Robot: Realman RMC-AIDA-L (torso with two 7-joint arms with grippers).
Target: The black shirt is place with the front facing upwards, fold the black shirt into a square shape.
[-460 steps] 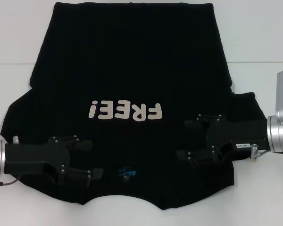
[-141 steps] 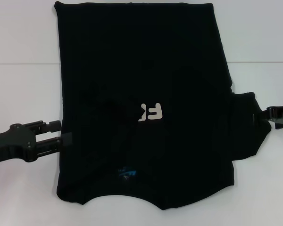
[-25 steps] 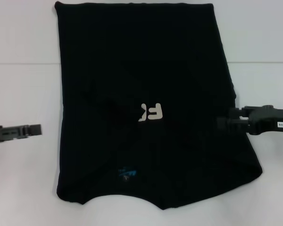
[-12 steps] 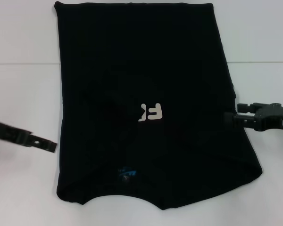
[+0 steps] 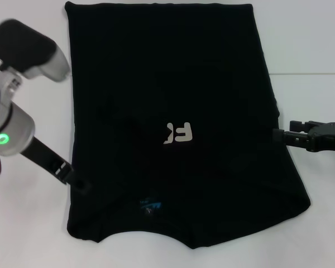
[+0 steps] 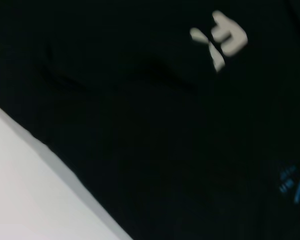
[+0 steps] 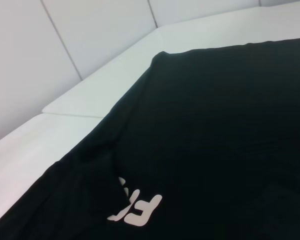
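With both sides folded in, the black shirt (image 5: 173,123) awaited its lengthwise fold; of the grippers at its edges, the right gripper (image 5: 279,135) was open, but whether the left gripper (image 5: 78,183) was clenched, I cannot tell

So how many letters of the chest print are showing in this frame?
2. On the black shirt, a full "F" and beside it on the robot's left a partial letter cut off by the folded-over cloth; the rest are hidden beneath that fold.

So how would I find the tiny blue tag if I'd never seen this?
Start at the white table, where the big black shirt covers most of the middle. Go to the pale letters, then come toward the robot, near the curved neck edge. The small blue label there is the only blue spot on the shirt.
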